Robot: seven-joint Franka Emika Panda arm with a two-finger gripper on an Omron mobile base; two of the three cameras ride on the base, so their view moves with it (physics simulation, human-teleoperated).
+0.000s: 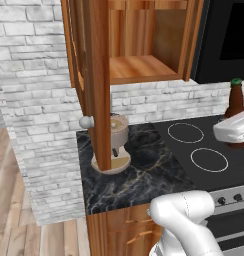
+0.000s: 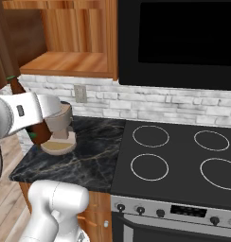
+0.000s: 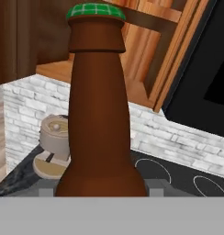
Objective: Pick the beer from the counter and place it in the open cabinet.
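Black marble counter (image 1: 144, 175) beside stove (image 2: 183, 156); brick wall behind. Gripper (image 3: 101, 186) pinching beer (image 3: 98, 114), raised above stove, below open cabinet (image 1: 139, 67). Left base view alone shows door knob (image 1: 86, 121).

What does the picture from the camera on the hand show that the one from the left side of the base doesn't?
Hand view alone: the beer up close, its green checked cap and whole neck filling the middle. Left base view alone: the cabinet door's round pale knob, the wood floor, the stove's control knobs. Both share the open cabinet with its plank shelf, the brick wall, the beige coffee machine on black marble, and the burner rings.
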